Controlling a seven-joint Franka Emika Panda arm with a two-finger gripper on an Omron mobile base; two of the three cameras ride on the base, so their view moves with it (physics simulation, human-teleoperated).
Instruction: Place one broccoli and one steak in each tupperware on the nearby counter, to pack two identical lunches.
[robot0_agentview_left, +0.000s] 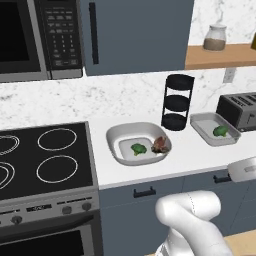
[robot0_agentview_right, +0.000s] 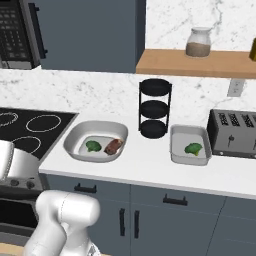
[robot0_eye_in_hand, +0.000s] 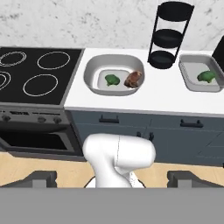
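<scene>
Tupperware: oval one (robot0_agentview_left: 116, 136) on tabletop (robot0_agentview_left: 195, 155) beside stove, holding broccoli (robot0_agentview_left: 138, 148) and steak (robot0_agentview_left: 160, 144). Tray (robot0_agentview_left: 202, 127) right of rack (robot0_agentview_left: 176, 102), broccoli (robot0_agentview_left: 220, 131) inside. Fingers (robot0_eye_in_hand: 113, 179) spread wide, holding nothing, well back from the tabletop.

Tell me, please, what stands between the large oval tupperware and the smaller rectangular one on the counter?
The black three-tier rack stands between large tupperware and small tupperware, slightly behind; right base view.

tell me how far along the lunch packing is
Done: the large container holds a broccoli and a steak, and the small tray holds a broccoli. In hand: nothing; the claw is open and empty. Left: a steak for the small tray.
</scene>
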